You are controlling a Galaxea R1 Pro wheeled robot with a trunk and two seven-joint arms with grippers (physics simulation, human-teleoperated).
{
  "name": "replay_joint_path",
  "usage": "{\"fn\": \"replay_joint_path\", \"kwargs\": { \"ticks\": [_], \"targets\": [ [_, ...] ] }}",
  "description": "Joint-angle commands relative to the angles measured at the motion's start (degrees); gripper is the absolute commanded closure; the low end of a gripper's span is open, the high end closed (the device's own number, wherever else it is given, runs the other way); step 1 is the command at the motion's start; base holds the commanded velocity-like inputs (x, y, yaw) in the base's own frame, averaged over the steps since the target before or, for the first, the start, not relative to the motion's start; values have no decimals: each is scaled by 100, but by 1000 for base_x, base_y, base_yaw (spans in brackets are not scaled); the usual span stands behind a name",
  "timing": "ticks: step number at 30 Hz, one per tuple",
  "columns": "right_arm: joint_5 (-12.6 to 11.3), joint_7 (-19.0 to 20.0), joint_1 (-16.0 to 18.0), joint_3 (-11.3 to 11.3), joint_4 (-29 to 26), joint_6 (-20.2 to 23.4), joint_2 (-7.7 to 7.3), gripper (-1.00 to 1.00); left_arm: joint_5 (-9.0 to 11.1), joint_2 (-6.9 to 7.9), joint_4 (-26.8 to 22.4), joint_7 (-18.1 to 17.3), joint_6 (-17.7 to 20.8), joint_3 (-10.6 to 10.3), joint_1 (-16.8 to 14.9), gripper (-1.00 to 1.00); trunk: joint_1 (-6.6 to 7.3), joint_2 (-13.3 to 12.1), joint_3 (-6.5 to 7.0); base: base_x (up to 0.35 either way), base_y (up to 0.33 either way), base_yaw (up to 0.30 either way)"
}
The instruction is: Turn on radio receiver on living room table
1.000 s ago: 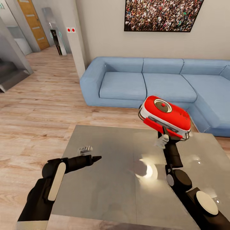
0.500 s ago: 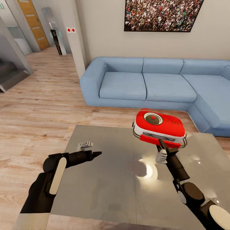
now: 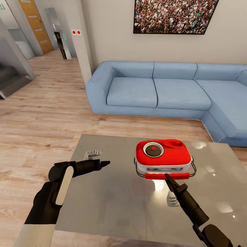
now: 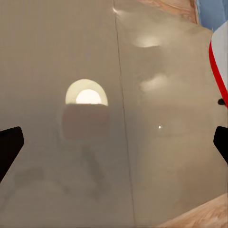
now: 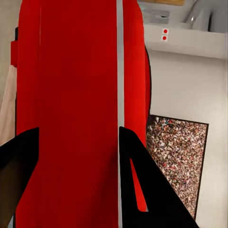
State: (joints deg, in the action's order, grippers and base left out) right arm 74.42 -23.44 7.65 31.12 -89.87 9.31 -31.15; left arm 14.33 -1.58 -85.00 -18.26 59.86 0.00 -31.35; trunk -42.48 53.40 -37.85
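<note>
Head view shows the radio (image 3: 163, 156) lying flat, dial face up, low over or on the bench (image 3: 113, 206), just ahead of the right gripper (image 3: 170, 180). Whether its underside touches the glossy top cannot be told; a reflection sits directly beneath it. The right gripper's dark fingers reach the radio's near red edge, and in the right wrist view the red body (image 5: 80, 114) with its white-silver band sits between the two fingers (image 5: 142, 190), and the gripper appears closed on the radio's red carrying handle, opened less wide than the box is thick.

The left gripper (image 3: 103, 164) hovers over the bench, well to the radio's other side, holding nothing. In the left wrist view its fingertips (image 4: 9, 147) stand at opposite edges of the frame, wide apart, with bare bench (image 4: 114, 142) between them and a sliver of the radio (image 4: 219, 61) off to one side.

The radio looks like a rigid, light plastic shell, smooth and likely slippery on a polished bench. Its red handle suits a pinch, as the right gripper has it. The round dial with its red centre button (image 3: 153, 149) faces up, probably the switch; pressing it would likely need the body steadied so it does not skate away.
</note>
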Motion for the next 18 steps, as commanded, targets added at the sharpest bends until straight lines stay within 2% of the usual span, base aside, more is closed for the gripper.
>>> {"fn": "replay_joint_path", "kwargs": {
  "ticks": [1,7,18],
  "targets": [
    [5,-128,-47,7,-4,-4,-44,100,-1,0,6,1,0,-79,-1,-100,0,0,0,0,0,0],
    [10,-468,-136,23,-4,-18,-119,100,0,-6,71,0,0,-346,-3,-100,0,0,0,0,0,0],
    [3,-763,-149,8,3,20,-77,100,4,-62,132,-1,3,-395,-109,-100,0,0,0,0,0,0]
  ]
}}
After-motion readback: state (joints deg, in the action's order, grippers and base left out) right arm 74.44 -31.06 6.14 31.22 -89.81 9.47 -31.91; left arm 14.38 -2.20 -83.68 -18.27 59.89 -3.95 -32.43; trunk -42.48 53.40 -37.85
